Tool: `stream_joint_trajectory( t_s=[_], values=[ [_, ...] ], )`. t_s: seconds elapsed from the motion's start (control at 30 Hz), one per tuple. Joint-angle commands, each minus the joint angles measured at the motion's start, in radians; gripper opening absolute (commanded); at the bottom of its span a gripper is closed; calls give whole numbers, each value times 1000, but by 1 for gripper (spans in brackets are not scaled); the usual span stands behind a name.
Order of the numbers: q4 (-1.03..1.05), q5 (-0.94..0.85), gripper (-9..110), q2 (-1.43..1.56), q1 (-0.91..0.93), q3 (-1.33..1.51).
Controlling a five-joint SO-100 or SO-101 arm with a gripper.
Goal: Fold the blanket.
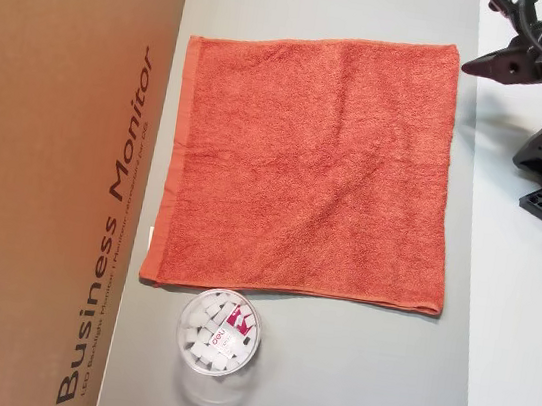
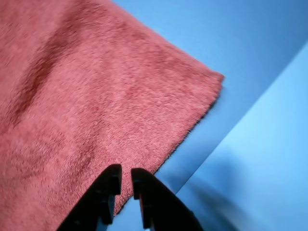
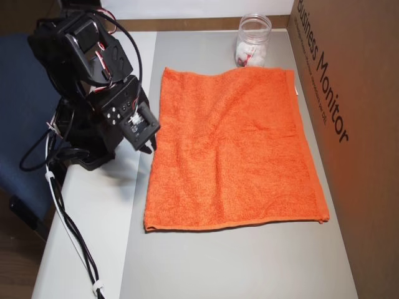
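Orange-red terry cloth fills most of what I can see: the blanket [image 1: 312,163] lies spread flat and unfolded on a grey mat [image 1: 325,392], all four hemmed edges showing in both overhead views. A small tag pokes out along one edge, the side nearest the cardboard box [image 1: 53,172] printed "Business Monitor". That box runs the length of the mat and sits just beside the blanket's edge.

From the wrist view I am looking down on one corner of the blanket [image 2: 96,110] — the fuzzy pile is sharp enough, though the colours there run pinkish and blue. The gripper [image 2: 124,185] comes in from the bottom edge, its two black fingertips close together with only a thin slit between them, nothing pinched. They hang over the blanket's border; I can't tell from this angle whether they touch the cloth or float above it.

In an overhead view the arm [image 3: 93,81] stands on the white table [image 3: 93,212] to the left of the mat, its gripper [image 3: 149,144] pointing at the blanket's [image 3: 237,143] left edge and nearly meeting it. Black cables trail from the base toward the bottom of that view.

A clear round cup [image 1: 217,332] holding small white pieces with some red stands on the mat just off one blanket corner, near the box.
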Motion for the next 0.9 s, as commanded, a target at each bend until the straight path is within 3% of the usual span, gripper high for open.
stream_joint_trajectory(
  t_s=[0.0,0.23,0.47,0.87],
  values=[
    [-6,55,1,-28,37,-48],
    [-32,75,1,-160,103,-104],
    [-40,103,15,-250,143,-156],
    [-344,87,15,-460,249,-107]
  ],
)
